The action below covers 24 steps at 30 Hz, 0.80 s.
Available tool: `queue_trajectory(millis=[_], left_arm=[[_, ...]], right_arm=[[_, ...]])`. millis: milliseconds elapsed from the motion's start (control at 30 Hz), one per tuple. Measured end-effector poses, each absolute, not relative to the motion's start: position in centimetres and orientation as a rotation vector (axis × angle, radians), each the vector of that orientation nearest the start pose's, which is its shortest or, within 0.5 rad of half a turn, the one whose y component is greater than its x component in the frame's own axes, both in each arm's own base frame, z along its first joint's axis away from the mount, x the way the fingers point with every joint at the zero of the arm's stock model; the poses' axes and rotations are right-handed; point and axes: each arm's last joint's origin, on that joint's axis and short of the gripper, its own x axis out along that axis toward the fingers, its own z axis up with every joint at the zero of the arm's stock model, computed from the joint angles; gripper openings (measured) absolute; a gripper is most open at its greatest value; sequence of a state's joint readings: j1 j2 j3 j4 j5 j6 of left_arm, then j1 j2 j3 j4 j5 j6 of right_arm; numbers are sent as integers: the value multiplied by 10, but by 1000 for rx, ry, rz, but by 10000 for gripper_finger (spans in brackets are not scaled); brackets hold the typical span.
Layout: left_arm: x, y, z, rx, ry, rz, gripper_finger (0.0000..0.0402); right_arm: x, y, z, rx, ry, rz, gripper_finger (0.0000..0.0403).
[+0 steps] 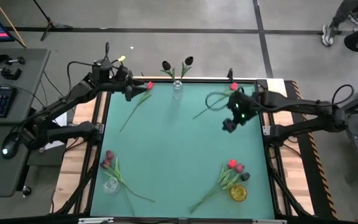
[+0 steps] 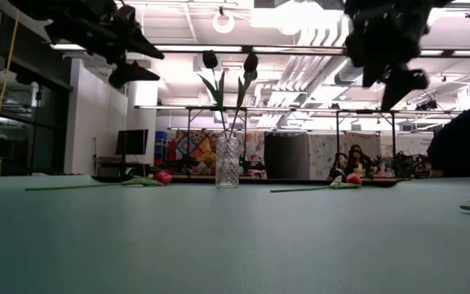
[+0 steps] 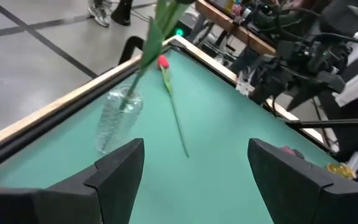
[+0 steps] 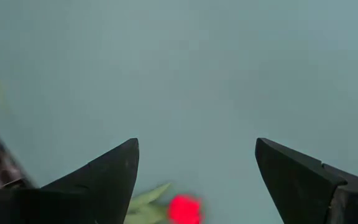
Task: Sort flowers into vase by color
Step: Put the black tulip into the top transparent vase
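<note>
A clear glass vase point(image 1: 177, 91) point(image 2: 228, 162) point(image 3: 118, 117) stands at the table's far edge and holds two black tulips point(image 1: 165, 65) by their stems. One red tulip point(image 1: 149, 86) point(image 2: 163, 176) lies flat left of it, and another red tulip point(image 1: 233, 87) point(image 3: 163, 62) point(image 4: 184, 208) lies flat right of it. My left gripper point(image 1: 134, 94) point(image 3: 194, 168) hangs open above the table beside the left tulip's head. My right gripper point(image 1: 229, 124) point(image 4: 197, 168) hangs open, raised, just on the near side of the right tulip. Neither holds anything.
At the near left, a small clear glass point(image 1: 110, 185) stands beside pink-maroon tulips point(image 1: 107, 159) that lie on the table. At the near right, a yellow vase point(image 1: 238, 193) stands beside a bunch of red, pink and black tulips point(image 1: 234, 168). People show in the room beyond the table.
</note>
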<state>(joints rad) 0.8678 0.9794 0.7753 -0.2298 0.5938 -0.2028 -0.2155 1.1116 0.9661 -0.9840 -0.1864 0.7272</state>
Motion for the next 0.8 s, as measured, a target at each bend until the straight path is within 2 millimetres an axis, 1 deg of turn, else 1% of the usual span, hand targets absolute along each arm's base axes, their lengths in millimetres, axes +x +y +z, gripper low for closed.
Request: queue_trajectory(millis=[67,167,267,400,567,633,800], left_arm=[[150,145,293,-488,301,285,275],[155,140,293,-499,307,255,275],[160,134,293,-522,314,226,275],[169,124,293,-557,327,244,275],[184,104,292,-585,349,257,275],[189,96,291,-594,360,257,275],[199,78,290,-595,370,279,275]], right_arm=[[192,-20,279,920,1063,-433,309],[190,5,279,999,1113,-438,309],[188,30,278,1025,1172,-416,309],[180,62,275,1015,1274,-390,309],[158,99,267,926,1450,-423,309],[150,110,264,921,1495,-476,309],[138,131,257,1029,1504,-708,309]])
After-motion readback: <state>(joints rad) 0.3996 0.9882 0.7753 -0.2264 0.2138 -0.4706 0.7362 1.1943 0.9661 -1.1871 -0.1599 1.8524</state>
